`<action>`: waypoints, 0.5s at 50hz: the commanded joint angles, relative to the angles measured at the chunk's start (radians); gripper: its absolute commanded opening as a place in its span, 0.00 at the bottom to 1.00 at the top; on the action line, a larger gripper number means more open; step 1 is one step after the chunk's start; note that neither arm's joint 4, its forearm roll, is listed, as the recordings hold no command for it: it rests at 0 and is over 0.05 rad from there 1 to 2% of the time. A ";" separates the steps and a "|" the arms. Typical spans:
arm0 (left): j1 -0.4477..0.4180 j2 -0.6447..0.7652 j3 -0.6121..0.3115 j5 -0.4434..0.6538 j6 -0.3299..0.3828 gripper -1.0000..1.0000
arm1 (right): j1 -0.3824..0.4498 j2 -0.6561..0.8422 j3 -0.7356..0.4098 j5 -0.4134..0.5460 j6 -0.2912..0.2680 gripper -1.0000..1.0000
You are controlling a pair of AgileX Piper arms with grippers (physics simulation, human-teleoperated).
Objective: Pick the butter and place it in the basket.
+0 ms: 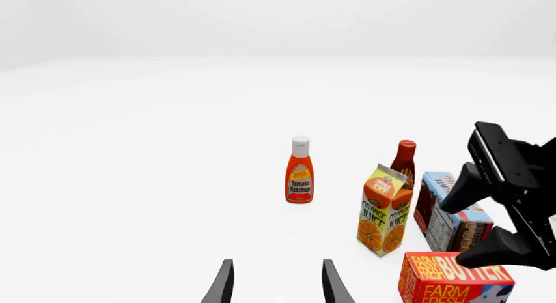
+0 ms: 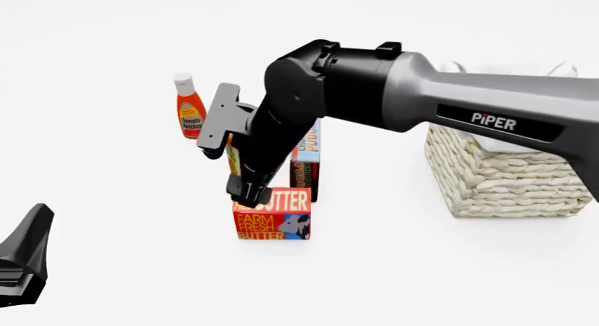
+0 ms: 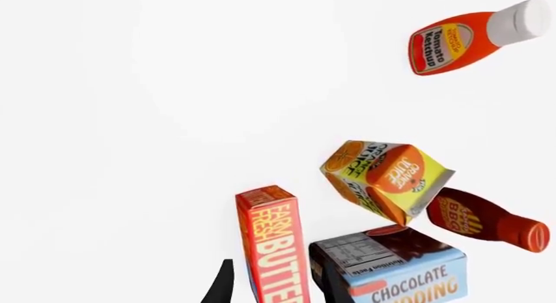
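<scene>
The butter (image 2: 273, 215) is a red-orange box standing on the table in front of the other groceries; it also shows in the left wrist view (image 1: 456, 277) and the right wrist view (image 3: 273, 244). My right gripper (image 2: 251, 193) is above it, open, not yet down around the box. It also shows in the left wrist view (image 1: 495, 215). The basket (image 2: 496, 175) stands at the right, partly behind the right arm. My left gripper (image 1: 278, 283) is open and empty, low at the near left (image 2: 24, 266).
Close behind the butter stand the chocolate pudding box (image 2: 306, 161), the orange juice carton (image 1: 385, 212) and a BBQ sauce bottle (image 1: 404, 163). A ketchup bottle (image 2: 190, 107) stands farther back left. The right arm spans from the right edge to the butter.
</scene>
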 commanded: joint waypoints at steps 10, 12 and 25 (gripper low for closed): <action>0.000 0.000 0.000 0.000 0.000 1.00 | 0.004 0.028 -0.018 -0.003 0.004 1.00; 0.000 0.000 0.000 0.000 0.000 1.00 | 0.004 0.029 -0.019 -0.003 0.005 1.00; 0.000 0.000 0.000 0.000 0.000 1.00 | 0.002 0.046 -0.021 -0.009 0.005 1.00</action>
